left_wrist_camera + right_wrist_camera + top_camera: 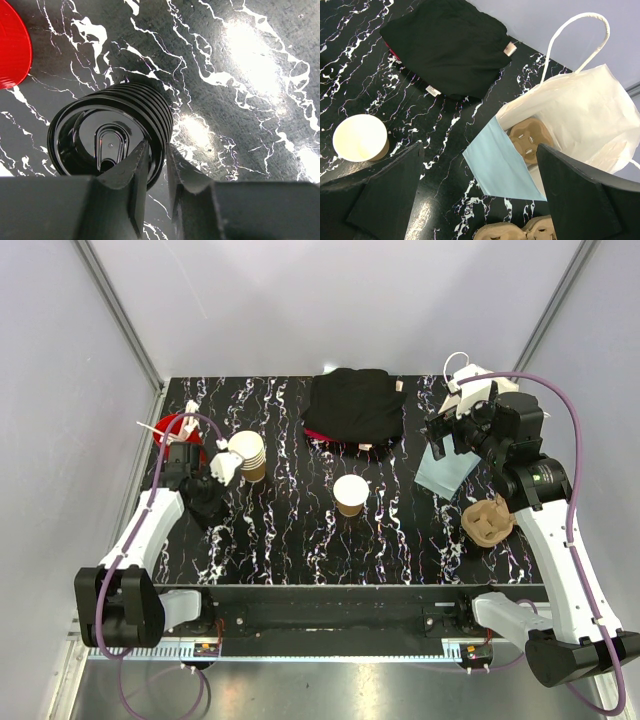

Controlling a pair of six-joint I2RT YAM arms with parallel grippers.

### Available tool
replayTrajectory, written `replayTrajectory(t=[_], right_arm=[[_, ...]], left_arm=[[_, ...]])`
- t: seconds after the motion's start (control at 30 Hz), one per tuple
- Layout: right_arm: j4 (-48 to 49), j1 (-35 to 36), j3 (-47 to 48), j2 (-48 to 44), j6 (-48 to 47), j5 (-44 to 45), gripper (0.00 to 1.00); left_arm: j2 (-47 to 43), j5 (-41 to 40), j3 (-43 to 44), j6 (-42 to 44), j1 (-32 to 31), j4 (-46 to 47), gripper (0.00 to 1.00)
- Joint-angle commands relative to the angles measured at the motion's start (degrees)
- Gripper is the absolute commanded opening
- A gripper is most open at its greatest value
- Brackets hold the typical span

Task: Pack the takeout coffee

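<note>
**A:** How far along is this one?

**B:** Barely started, imo. The left gripper [156, 146] is pinched on the top rim of the stack of black lids [100, 135], lower left of its wrist view. The right gripper [480, 147] hangs wide open and empty by the white bag [580, 110].

**A:** And the coffee?

**B:** The cup [350, 492] sits mid-frame in the top view. It's tan, cream inside, no lid on yet. Lidding and bagging are both left.

Small tan paper cup [350, 494] standing upright near the middle of the black marbled tabletop [290, 540].
Its round mouth faces up and is open, showing a pale cream rim and inside. From above it is hard to tell whether it holds drink.
</note>
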Motion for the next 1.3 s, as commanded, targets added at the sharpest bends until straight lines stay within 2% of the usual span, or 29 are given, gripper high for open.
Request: replayTrajectory(t=[0.0,0.4,0.77,1.27], right_arm=[[2.16,-0.28,0.06,-0.29,0.87,-0.97,1.00],[2.07,-0.28,0.15,-0.29,0.87,-1.15,1.00],[2.16,-0.28,0.24,-0.02,0.96,-1.41,1.00],[2.16,-0.27,0.32,0.07,0.96,-1.68,1.00]], left_arm=[[0.24,0.91,-0.55,-0.47,0.32,2.58,0.19],[-2.13,0.99,0.42,-1.43,0.32,2.50,0.10],[-4.24,1.00,1.92,-2.05,0.32,1.79,0.11],[-3.89,0.47,1.21,-1.78,0.32,1.79,0.19]])
